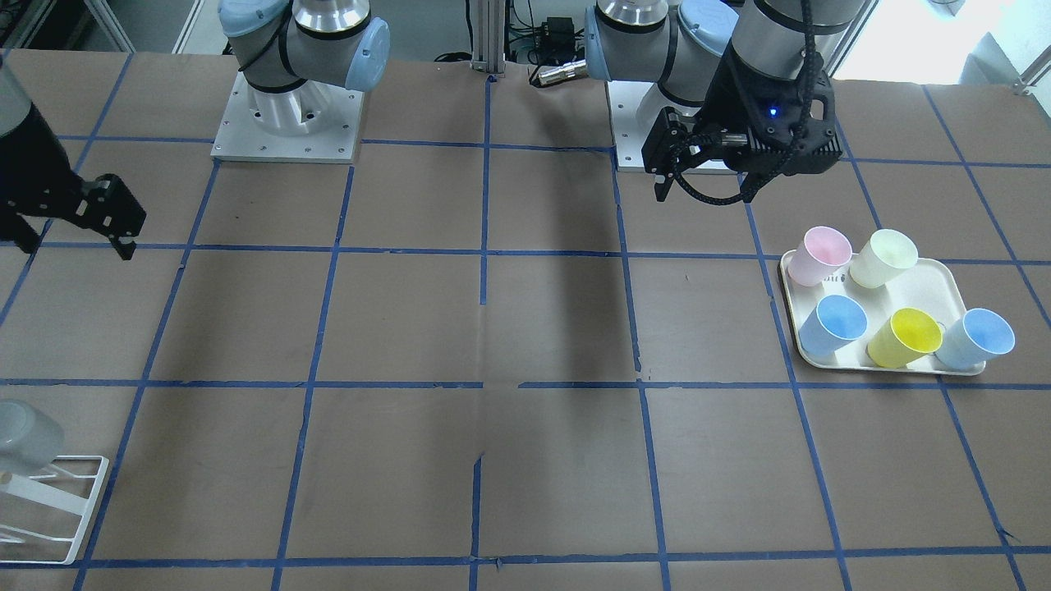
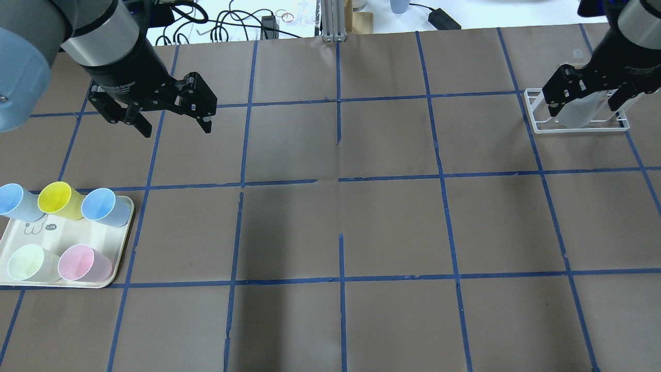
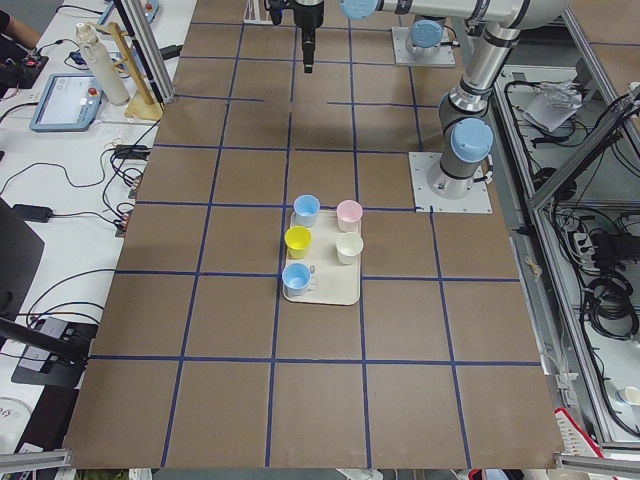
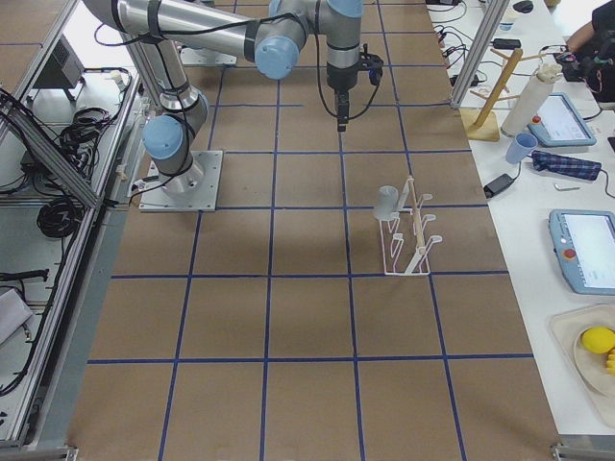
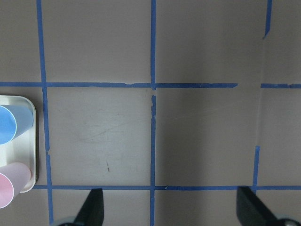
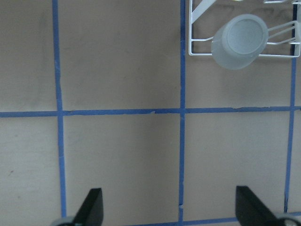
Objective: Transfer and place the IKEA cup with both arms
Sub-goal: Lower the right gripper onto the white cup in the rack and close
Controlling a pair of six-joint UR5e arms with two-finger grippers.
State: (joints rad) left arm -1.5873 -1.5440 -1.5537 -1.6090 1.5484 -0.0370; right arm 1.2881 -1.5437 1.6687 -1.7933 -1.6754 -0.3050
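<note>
The pale grey IKEA cup (image 6: 240,40) sits tilted on a peg of the white wire rack (image 4: 408,235), at the table's right end; it also shows in the front view (image 1: 25,439) and the right side view (image 4: 387,202). My right gripper (image 2: 583,108) is open and empty, held above the table beside the rack and apart from the cup; its fingers (image 6: 94,207) frame bare table. My left gripper (image 2: 175,129) is open and empty, held high over the table's left half, beyond the tray; its fingertips (image 5: 94,207) show over bare table.
A cream tray (image 2: 51,235) at the near left holds two light blue cups, a yellow (image 2: 57,199), a pale yellow (image 2: 28,261) and a pink one (image 2: 82,262). The brown tabletop has a grid of blue tape. Both arm bases (image 1: 287,123) stand at the robot's edge.
</note>
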